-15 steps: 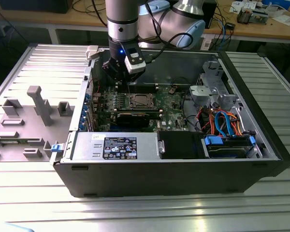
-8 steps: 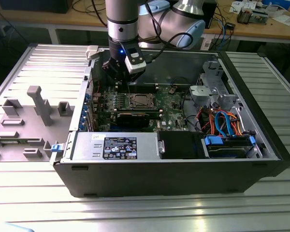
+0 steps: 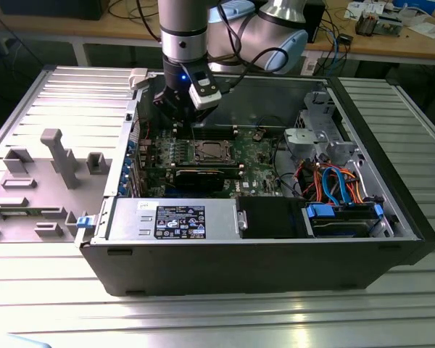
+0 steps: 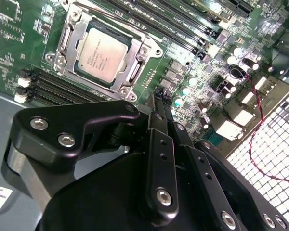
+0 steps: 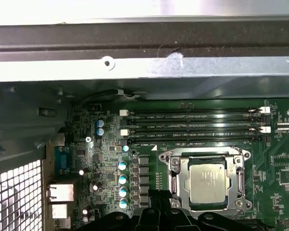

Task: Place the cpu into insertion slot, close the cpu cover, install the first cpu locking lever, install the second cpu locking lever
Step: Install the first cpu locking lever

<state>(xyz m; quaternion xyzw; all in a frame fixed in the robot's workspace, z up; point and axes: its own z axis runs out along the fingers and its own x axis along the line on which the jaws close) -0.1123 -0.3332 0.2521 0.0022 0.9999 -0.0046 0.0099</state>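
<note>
The cpu (image 3: 209, 151) (image 4: 101, 53) (image 5: 207, 183) lies flat in the insertion slot (image 4: 56, 60), its silver-grey top facing up. The cpu cover (image 4: 135, 65) (image 5: 180, 180) is down around it as a silvery frame, and the pin field is hidden beneath. Thin metal lever rods run along the socket's sides. My gripper (image 3: 179, 122) (image 4: 160, 98) (image 5: 157, 195) hangs above the motherboard beside the socket, toward the exterior view's left and the case's back wall. Its black fingers are shut together with nothing between them.
Long black memory slots (image 5: 192, 122) (image 4: 183, 29) run next to the socket. The case's metal back wall (image 5: 135, 67) stands close behind the gripper. A labelled power supply box (image 3: 181, 217) and a drive cage with coloured cables (image 3: 333, 181) fill the front. A grey fixture (image 3: 58, 156) sits outside.
</note>
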